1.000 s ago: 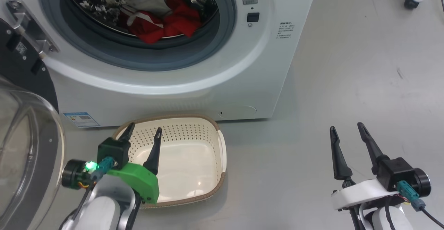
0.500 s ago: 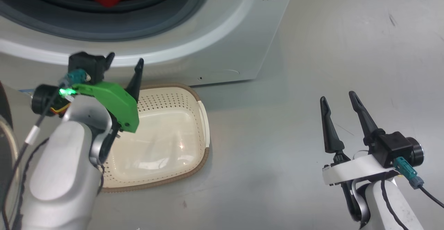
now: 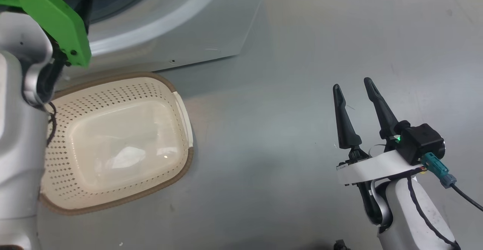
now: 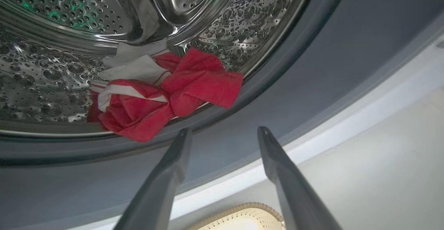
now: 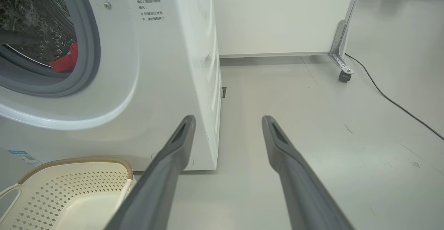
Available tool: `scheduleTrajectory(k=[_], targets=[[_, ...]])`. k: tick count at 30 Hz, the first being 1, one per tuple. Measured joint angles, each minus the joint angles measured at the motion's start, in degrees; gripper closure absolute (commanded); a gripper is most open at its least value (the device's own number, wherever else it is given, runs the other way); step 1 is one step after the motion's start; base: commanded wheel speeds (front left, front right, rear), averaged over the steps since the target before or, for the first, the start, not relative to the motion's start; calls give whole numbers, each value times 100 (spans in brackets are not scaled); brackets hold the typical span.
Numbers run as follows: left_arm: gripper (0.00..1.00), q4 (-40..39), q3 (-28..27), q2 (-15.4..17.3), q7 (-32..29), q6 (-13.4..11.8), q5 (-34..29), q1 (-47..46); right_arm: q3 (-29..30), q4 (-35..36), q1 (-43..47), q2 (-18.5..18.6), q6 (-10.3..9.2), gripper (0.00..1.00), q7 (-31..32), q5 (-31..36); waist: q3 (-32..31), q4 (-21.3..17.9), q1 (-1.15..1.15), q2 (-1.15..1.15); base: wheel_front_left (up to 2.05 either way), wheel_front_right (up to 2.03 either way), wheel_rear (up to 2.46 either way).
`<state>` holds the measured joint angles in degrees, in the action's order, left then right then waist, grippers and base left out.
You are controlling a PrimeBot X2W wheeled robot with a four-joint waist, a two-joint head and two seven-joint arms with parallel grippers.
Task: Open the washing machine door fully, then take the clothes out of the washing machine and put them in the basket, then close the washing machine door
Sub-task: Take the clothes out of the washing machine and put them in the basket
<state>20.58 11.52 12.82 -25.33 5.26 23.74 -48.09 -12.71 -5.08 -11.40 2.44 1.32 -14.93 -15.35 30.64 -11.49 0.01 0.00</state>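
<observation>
- Head camera has swung down and right over the last second. The machine [image 3: 196, 23] has slid to the upper left of the head view, which is the camera's move, not the machine's.
- The left arm [image 3: 19, 129] is the real mover. A second ago its gripper hung over the basket. It has since reached forward, and its green bracket [image 3: 56, 20] now sits against the machine's opening.
- Left gripper [image 4: 223, 130]: fingers spread wide, holding nothing. The tips are over the grey ring [image 4: 312, 67] and point into the drum [image 4: 45, 81].
- Clothes [image 4: 163, 98]: a red bundle with white trim, lying at the drum's front lip near the fingertips and not touched.
- Basket [image 3: 181, 167]: on the floor [image 3: 283, 91] just before the machine's front, below the opening, with nothing in it. Its place against the machine is unchanged.
- Right gripper [image 3: 352, 83]: fingers spread, empty, low over bare floor to the right, well apart from the basket. Its pose is much as before.
- The door stood swung wide at left a second ago, so we take step one as done.
- Our reading: the reach for the first garment is under way. The grasp, the transfer to the basket and closing the door remain.
</observation>
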Motion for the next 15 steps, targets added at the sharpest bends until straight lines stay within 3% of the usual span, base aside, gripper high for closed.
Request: scheduleTrajectory(k=[8, 15], targets=[[0, 183, -270, 398, -657, 34, 276, -750, -299, -10, -147, -1, -86, 0, 0, -268, 365, -397, 0, 0, 0, 0, 0], [0, 307, -445, 523, -1141, 46, 428, -1374, -493, -5, -288, -2, -146, 0, 0, -385, 719, -691, 0, 0, 0, 0, 0]])
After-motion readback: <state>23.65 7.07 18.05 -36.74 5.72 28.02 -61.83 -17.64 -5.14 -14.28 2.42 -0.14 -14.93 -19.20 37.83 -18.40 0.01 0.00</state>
